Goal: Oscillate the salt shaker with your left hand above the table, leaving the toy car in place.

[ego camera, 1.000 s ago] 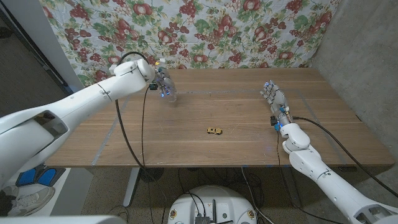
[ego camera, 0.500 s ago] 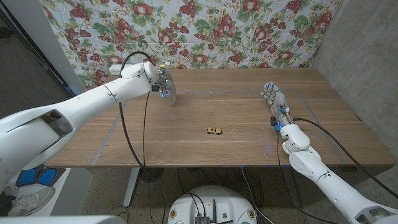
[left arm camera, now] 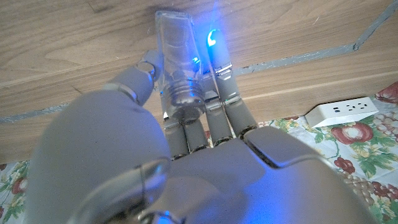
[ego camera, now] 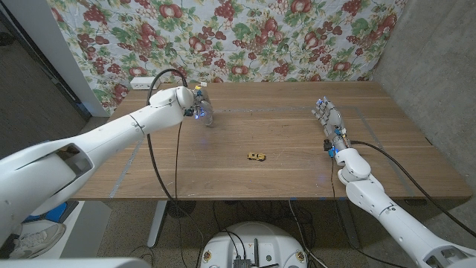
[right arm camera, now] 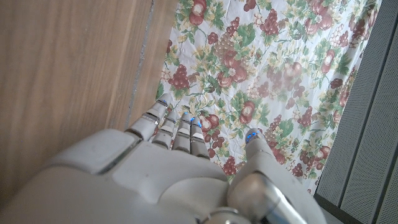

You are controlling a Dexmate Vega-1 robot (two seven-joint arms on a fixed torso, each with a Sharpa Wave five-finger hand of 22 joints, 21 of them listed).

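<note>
My left hand [ego camera: 193,103] grips a clear glass salt shaker [ego camera: 206,114] at the table's far left-middle. The shaker's base is close to the wood; whether it touches I cannot tell. In the left wrist view the shaker [left arm camera: 176,62], with its metal cap towards the palm, sits between the thumb and fingers of the left hand [left arm camera: 186,155]. A small yellow toy car [ego camera: 257,156] stands on the table's middle, well apart from both hands. My right hand [ego camera: 328,119] is at the table's right side, fingers straight and holding nothing; the right wrist view shows the same right hand [right arm camera: 180,168].
The wooden table [ego camera: 297,171] carries taped lines near its edges. A floral cloth [ego camera: 260,37] hangs behind it. A white power strip [left arm camera: 342,112] lies beyond the far edge, near my left hand. A cable runs off each arm.
My left forearm has swung down and to the right, turning the hand about the shaker, which stays at nearly the same spot. The toy car and my right hand have not moved.
</note>
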